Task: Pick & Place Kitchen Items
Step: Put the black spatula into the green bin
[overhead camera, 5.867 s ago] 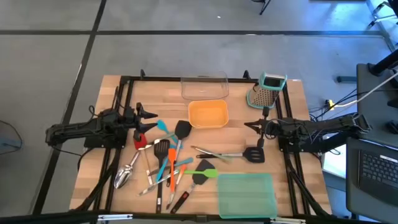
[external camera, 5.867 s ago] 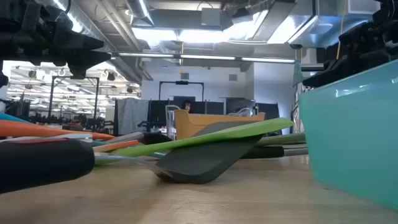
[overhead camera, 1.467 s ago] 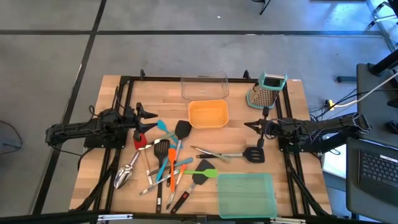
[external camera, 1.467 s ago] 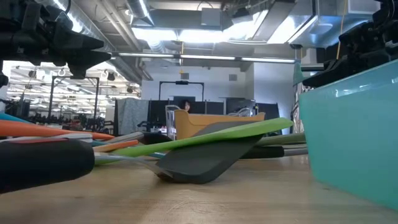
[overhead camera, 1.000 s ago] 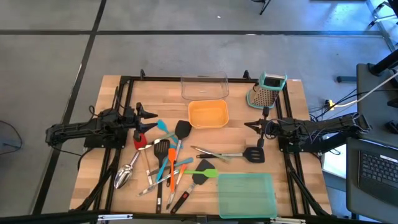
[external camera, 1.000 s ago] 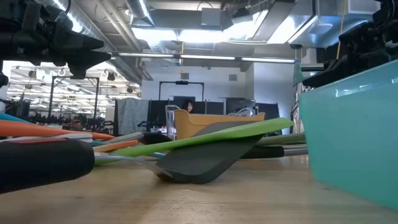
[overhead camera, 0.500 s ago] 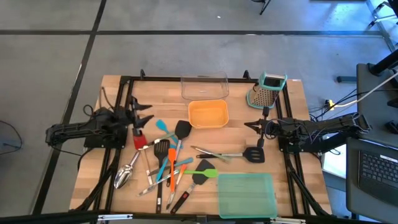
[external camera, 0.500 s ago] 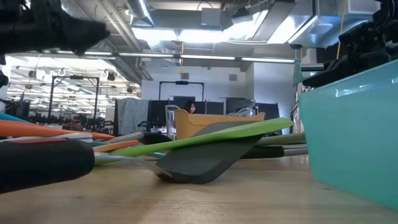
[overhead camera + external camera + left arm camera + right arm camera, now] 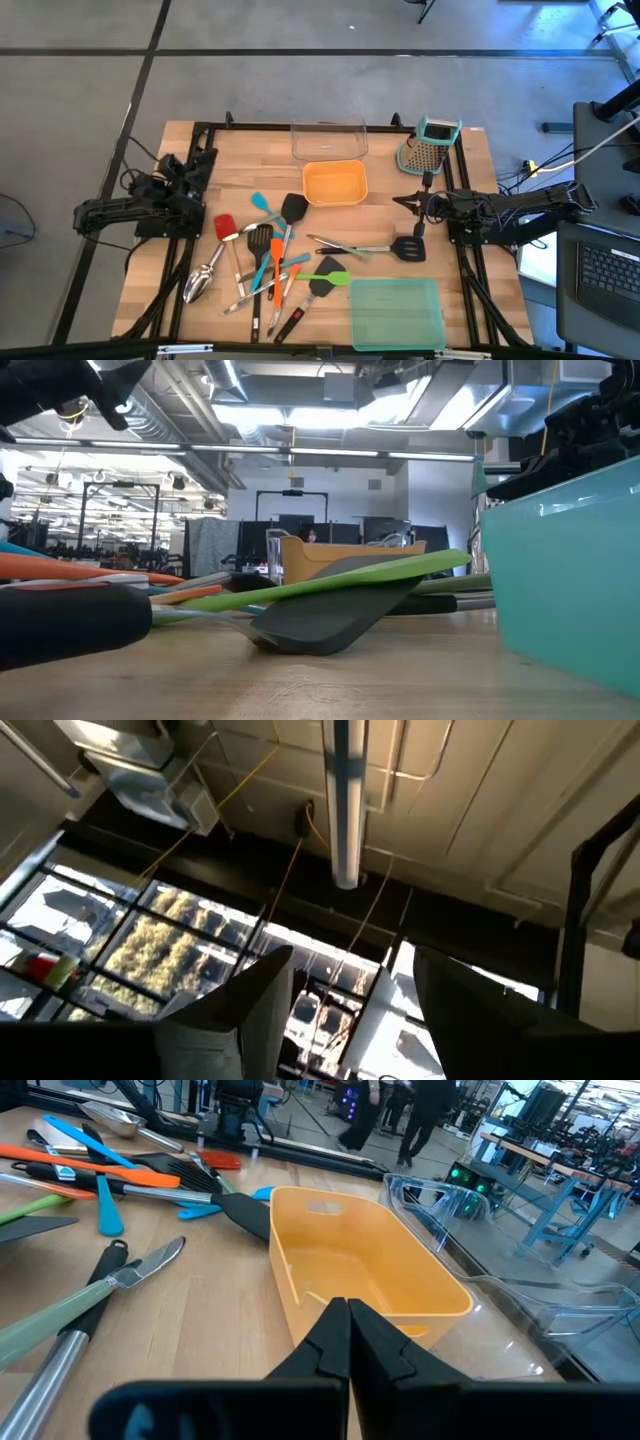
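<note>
The left gripper point(image 9: 205, 160) was at the left edge of the bench point(image 9: 470, 170), raised and tilted up toward the ceiling; its jaws were released and held nothing. The right gripper point(image 9: 398, 202) was at the right side, just right of the orange tray point(image 9: 334, 184), with its jaws clenched and empty. The utensils point(image 9: 268, 265) lay in a loose heap on the near left part of the bench, between the two arms. A black spatula point(image 9: 410, 246) lay apart, near the right gripper.
</note>
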